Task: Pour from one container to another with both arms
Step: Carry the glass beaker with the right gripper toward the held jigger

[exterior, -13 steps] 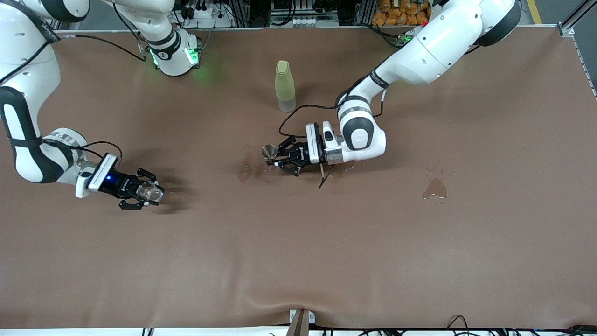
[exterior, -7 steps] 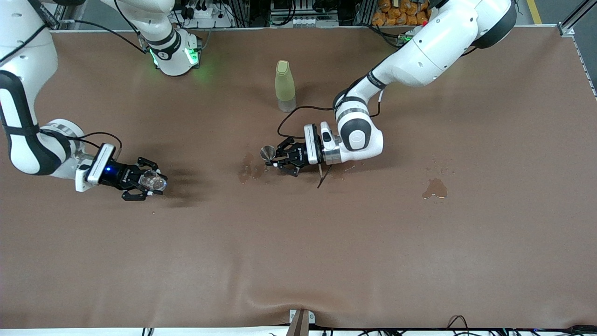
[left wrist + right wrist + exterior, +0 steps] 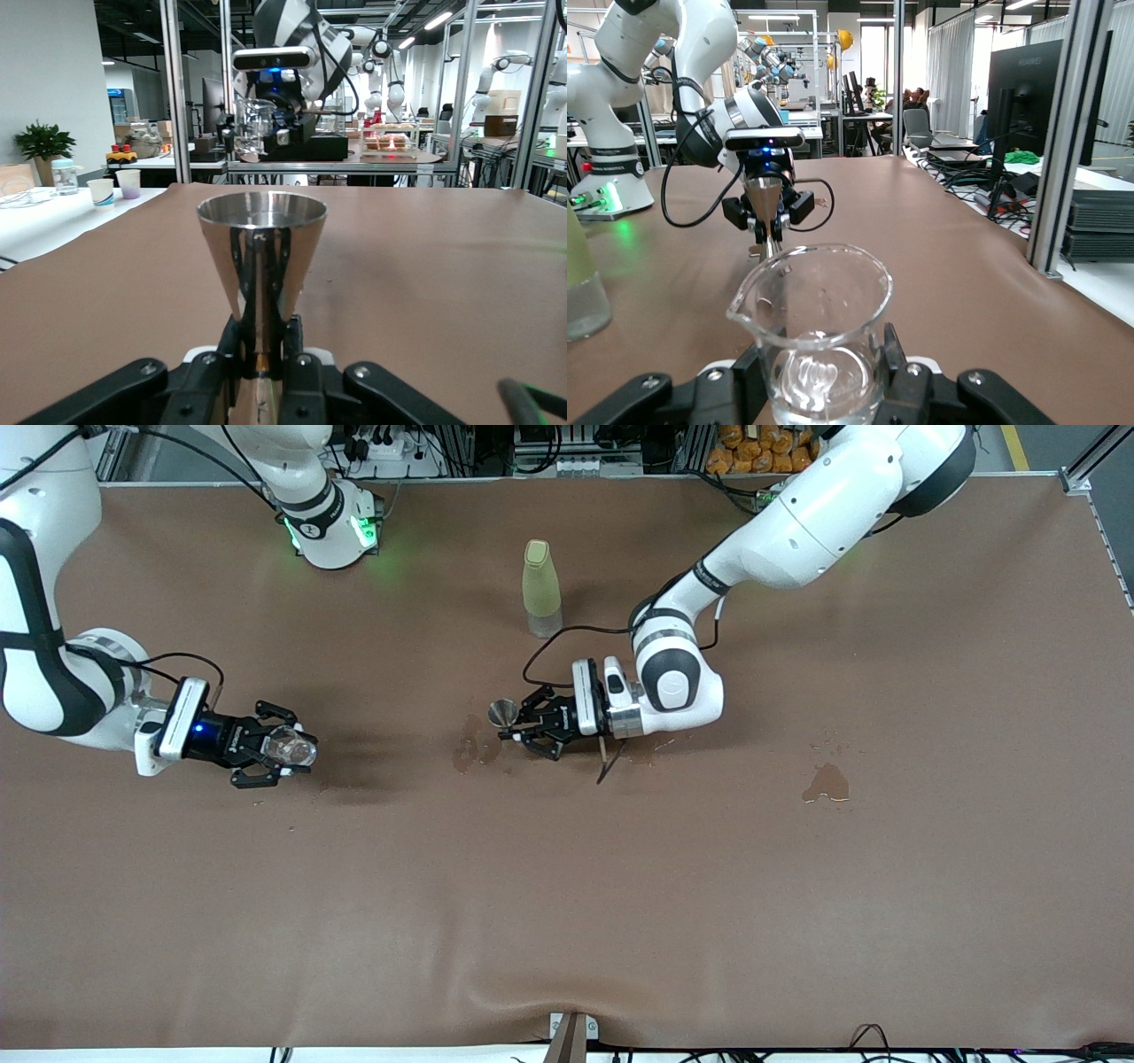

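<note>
A brown desk (image 3: 567, 921) carries a tall yellow-green bottle (image 3: 541, 589) that stands upright near the edge where the arms' bases are, about midway along it. Two wet stains mark the brown surface: one (image 3: 474, 746) near the middle, another (image 3: 826, 782) toward the left arm's end.

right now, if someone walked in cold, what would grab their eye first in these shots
Two white arms face each other over the brown table, each gripping a tiny vessel. The left gripper is shut on a silvery measure above the dark wet stains mid-table; the right gripper is shut on a clear cup toward the right arm's end. A yellow-green bottle stands upright, farther from the front camera than the measure.
</note>
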{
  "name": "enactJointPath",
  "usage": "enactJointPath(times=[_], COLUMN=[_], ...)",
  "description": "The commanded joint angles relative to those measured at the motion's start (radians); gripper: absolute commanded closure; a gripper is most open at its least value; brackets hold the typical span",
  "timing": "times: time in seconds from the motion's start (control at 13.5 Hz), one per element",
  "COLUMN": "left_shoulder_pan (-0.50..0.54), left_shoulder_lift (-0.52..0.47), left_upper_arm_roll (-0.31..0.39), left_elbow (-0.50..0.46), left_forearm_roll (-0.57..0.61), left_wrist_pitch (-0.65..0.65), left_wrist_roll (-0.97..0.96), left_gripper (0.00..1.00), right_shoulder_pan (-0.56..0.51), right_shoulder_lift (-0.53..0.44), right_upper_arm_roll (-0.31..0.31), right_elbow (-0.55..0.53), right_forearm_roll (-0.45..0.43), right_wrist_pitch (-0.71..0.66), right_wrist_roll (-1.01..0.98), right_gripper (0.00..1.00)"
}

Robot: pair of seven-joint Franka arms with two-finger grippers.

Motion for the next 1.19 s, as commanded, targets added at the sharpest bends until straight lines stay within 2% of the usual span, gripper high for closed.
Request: enactJointPath(times=[0.0, 0.07, 0.22, 0.37, 0.52, 0.74, 1.11], left_shoulder_pan=[-0.018, -0.038, -0.071, -0.108, -0.131, -0.183, -0.225], left_shoulder_lift=[0.014, 0.021, 0.062, 0.067, 0.069, 0.080, 0.109], left_upper_arm_roll=[0.010, 0.012, 0.015, 0.048, 0.061, 0.119, 0.147], left_elbow=[0.023, 0.024, 0.102, 0.124, 0.130, 0.165, 0.211], left_forearm_roll=[-0.024, -0.039, -0.053, -0.088, -0.108, -0.134, -0.143], left_wrist_pitch=[0.009, 0.009, 0.009, 0.019, 0.024, 0.028, 0.041], left_wrist_roll=[0.031, 0.017, 0.009, 0.009, 0.009, 0.006, -0.007], left_gripper=[1.00, 1.00, 1.00, 1.00, 1.00, 1.00, 1.00], right_shoulder_pan=[0.036, 0.049, 0.066, 0.085, 0.137, 0.183, 0.281], right_shoulder_lift=[-0.095, -0.109, -0.137, -0.164, -0.189, -0.216, -0.230], right_upper_arm_roll=[-0.007, -0.007, -0.007, -0.010, -0.040, -0.043, -0.043], right_elbow=[-0.085, -0.096, -0.114, -0.131, -0.154, -0.193, -0.236], right_forearm_roll=[-0.011, -0.011, -0.011, -0.008, 0.004, 0.047, 0.150], right_wrist_pitch=[0.007, 0.009, 0.012, 0.016, 0.022, 0.039, 0.088], right_wrist_roll=[0.052, 0.058, 0.078, 0.098, 0.100, 0.101, 0.100], right_gripper=[1.00, 1.00, 1.00, 1.00, 1.00, 1.00, 1.00])
